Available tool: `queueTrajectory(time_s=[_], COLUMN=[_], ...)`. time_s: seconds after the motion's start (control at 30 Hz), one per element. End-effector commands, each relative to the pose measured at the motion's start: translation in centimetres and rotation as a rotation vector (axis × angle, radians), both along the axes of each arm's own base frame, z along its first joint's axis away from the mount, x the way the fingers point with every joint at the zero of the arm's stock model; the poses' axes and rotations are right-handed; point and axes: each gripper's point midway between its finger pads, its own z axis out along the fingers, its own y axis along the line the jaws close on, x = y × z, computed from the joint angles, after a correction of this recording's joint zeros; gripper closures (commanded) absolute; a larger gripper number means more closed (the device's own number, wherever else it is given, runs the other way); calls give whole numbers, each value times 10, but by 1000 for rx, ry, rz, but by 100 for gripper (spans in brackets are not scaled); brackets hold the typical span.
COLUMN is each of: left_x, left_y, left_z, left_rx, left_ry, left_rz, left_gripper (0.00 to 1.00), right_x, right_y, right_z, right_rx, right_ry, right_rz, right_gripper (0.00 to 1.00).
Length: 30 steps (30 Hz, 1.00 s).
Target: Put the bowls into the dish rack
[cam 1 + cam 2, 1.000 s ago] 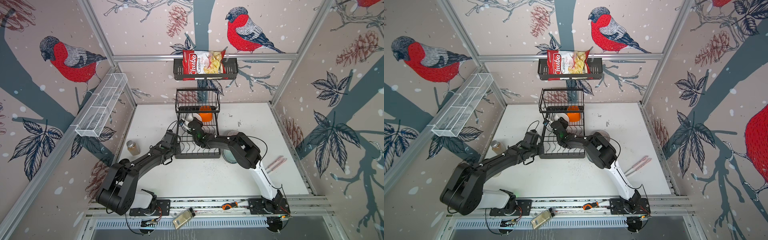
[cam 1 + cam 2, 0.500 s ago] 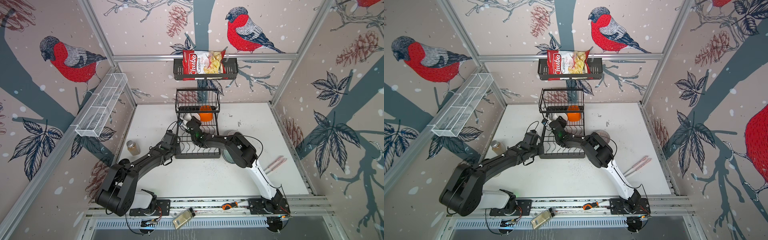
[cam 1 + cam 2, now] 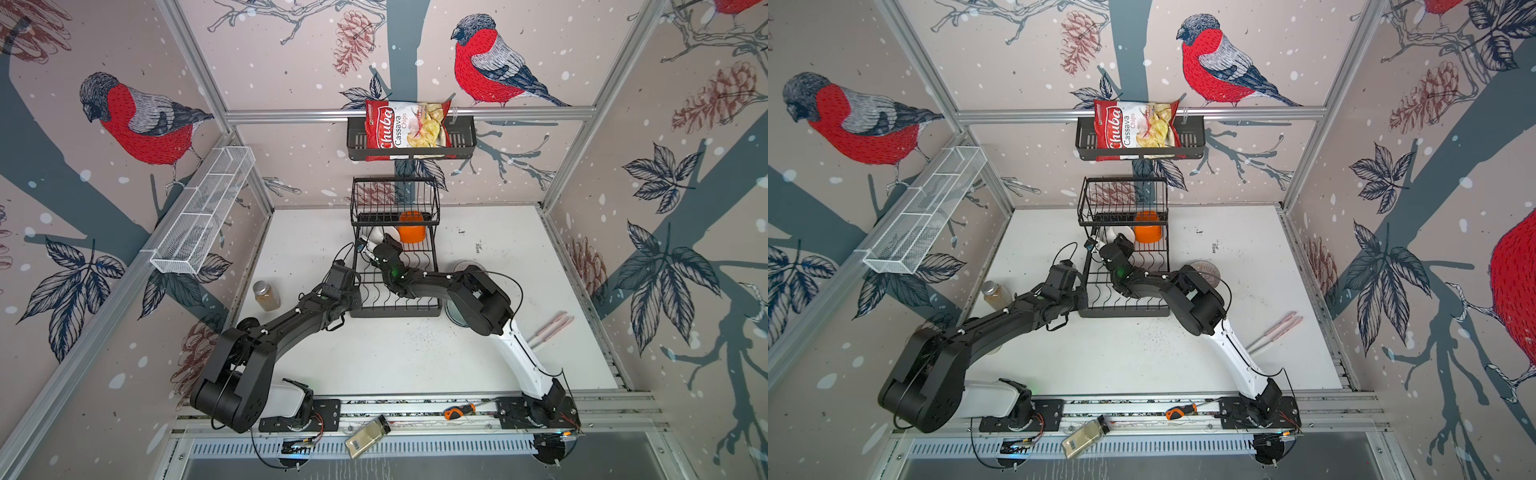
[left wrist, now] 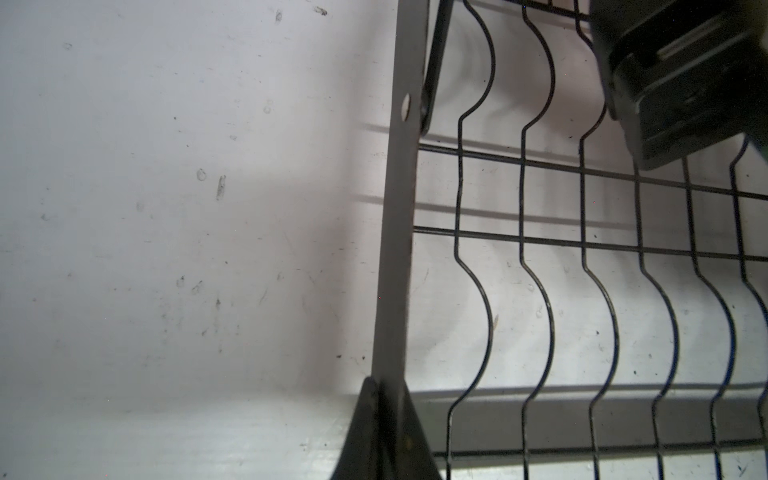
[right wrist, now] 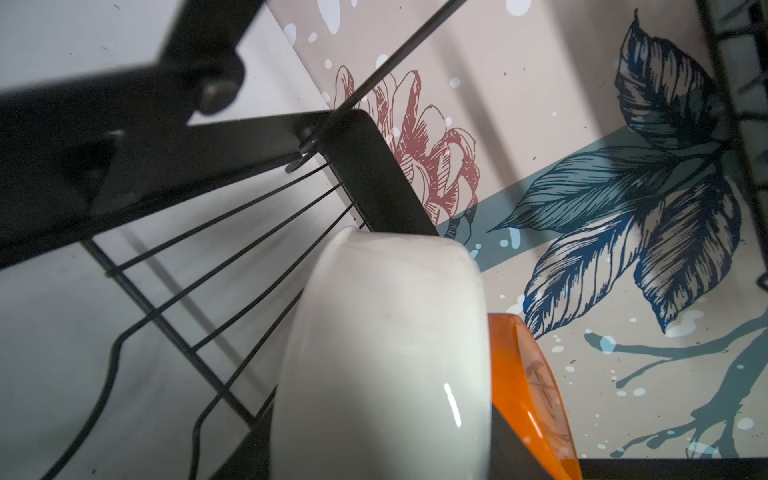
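White tabletop [image 3: 395, 361] in a booth papered with birds: a white bowl [image 5: 382, 353] stands on edge in the dish rack [image 3: 395, 309].

The white bowl sits on the rack's lower grid under the raised basket, touching an orange bowl [image 3: 411, 232] that is beside it on the same grid. The right gripper [image 3: 383, 246] reaches in over the wavy slots to the white bowl; dark shapes flank the bowl in the right wrist view, but I cannot tell whether the claw grips it or has let go. The left gripper [image 4: 384, 436] is clenched on the rack's side rail at a near corner. In both top views another round bowl [image 3: 1206, 268] lies on the table just right of the rack, partly under the right arm. A spice jar [image 3: 266, 295] stands to the left of the rack, well apart from it.
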Motion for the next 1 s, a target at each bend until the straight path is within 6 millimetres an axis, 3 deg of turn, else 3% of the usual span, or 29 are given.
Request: queueTrajectory(time_s=[0.0,0.97], left_x=[-21,-23], left_y=[1,4], left_z=[-15,-18], left_rx=[-27,-17], left_ry=[111,113], left_rz=[28,31], left_gripper=[100,100], right_x=[1,-2], right_y=[0,2], right_z=[2,5], right_rx=[21,6], right_ry=[-12,-41], right_rz=[-9,1], right_gripper=[37,16])
